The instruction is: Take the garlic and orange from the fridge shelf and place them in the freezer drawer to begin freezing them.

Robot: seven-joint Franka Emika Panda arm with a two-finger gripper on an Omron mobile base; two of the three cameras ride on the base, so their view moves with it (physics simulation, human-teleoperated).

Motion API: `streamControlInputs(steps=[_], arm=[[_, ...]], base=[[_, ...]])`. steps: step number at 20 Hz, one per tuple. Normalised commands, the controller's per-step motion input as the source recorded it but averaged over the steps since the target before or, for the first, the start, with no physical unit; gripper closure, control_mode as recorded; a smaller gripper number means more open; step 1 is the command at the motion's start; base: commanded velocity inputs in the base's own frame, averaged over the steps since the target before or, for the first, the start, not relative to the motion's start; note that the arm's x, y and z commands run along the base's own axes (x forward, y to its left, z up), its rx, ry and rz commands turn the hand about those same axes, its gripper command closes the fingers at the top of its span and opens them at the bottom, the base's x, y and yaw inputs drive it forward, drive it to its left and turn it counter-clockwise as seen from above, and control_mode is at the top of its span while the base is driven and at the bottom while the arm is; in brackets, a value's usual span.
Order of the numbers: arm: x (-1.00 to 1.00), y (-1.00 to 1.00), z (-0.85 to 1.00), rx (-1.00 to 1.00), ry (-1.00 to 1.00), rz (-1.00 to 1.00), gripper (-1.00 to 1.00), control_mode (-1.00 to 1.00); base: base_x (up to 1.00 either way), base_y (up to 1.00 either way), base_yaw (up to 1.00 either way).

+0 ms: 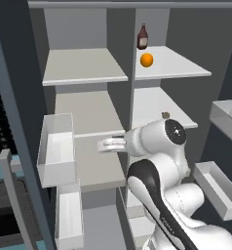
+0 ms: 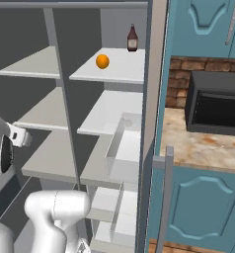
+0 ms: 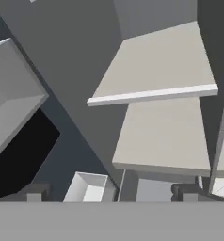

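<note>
Brown bottle [image 1: 143,37] behind orange [image 1: 146,60] on fridge shelf [image 1: 179,66].

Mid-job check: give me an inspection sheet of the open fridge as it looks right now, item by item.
Surface: flat off-white fridge shelf, top of the narrower column, carries two things.
Job's things: small bright orange ball sits near the shelf's front edge; garlic cannot be made out.
Clutter: dark brown bottle upright behind the orange, apart from it.
Gripper: two-finger gripper open, holding nothing, facing the wider beige-grey shelves.
Cables: nothing seen.
Surroundings: clear door bins; teal cabinets, black microwave on a marbled counter.
</note>
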Motion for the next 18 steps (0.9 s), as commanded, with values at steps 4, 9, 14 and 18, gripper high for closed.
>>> streamControlInputs(steps=[4,9,14,18], arm=[[-0.29,-1.0,0.42,-0.07,-0.16,-0.07,-1.0,-1.0],[-0.01,-0.89,0.03,-0.06,-0.05,-0.16,-1.0,-1.0],[0.36,-0.43,-0.08,-0.05,0.1,-0.05,-1.0,-1.0],[0.15,-0.57,0.0,-0.15,-0.03,-0.01,-1.0,-1.0]], base=[[0.0,0.0,0.0],[0.0,0.0,0.0],[0.0,0.0,0.0],[0.0,0.0,0.0]])
